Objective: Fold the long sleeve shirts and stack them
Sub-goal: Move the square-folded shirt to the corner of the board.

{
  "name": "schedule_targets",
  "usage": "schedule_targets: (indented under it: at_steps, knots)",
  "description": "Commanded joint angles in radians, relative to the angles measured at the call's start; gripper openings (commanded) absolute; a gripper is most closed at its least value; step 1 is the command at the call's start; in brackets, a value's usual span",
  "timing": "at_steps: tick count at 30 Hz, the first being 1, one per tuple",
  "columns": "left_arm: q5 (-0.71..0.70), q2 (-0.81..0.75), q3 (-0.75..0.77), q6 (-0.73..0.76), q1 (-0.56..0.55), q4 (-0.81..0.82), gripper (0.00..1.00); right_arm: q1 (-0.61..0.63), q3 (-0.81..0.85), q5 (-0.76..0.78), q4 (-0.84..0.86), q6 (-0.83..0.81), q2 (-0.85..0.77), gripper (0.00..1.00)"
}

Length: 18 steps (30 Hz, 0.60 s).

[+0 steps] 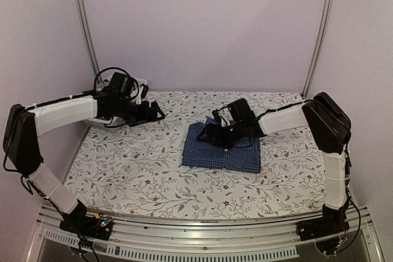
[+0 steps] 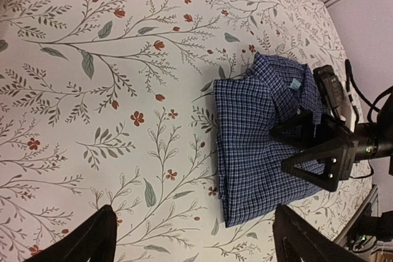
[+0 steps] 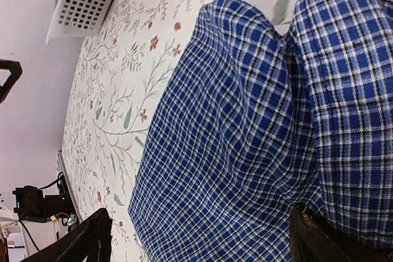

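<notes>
We've got one blue checked shirt (image 1: 215, 154) (image 2: 258, 145) (image 3: 245, 151) in view: dark blue, fine light checks. It's folded into a compact rectangle, lying flat on the table (image 1: 123, 170), right of centre. Long edges are fairly straight and the surface is a bit rumpled. The collar end sits bunched and thicker than the rest, with a small light-blue label (image 2: 296, 84) showing inside it. Up close we see a soft ridge across the cloth.

Your top view: overhead, rear, facing down. Left wrist: distant on blue shirt (image 1: 215, 154); right wrist: close-up, same shirt.
</notes>
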Motion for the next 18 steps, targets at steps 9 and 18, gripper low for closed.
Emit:
schedule_targets:
  at_steps: [9, 18]
  knots:
    - [-0.007, -0.031, 0.007, 0.009, 0.010, -0.037, 0.88, -0.342, 0.034, -0.048, -0.246, -0.272, 0.002, 0.99]
    - [0.013, -0.024, 0.024, 0.016, 0.010, -0.036, 0.88, -0.307, 0.086, 0.092, -0.396, -0.276, -0.131, 0.99]
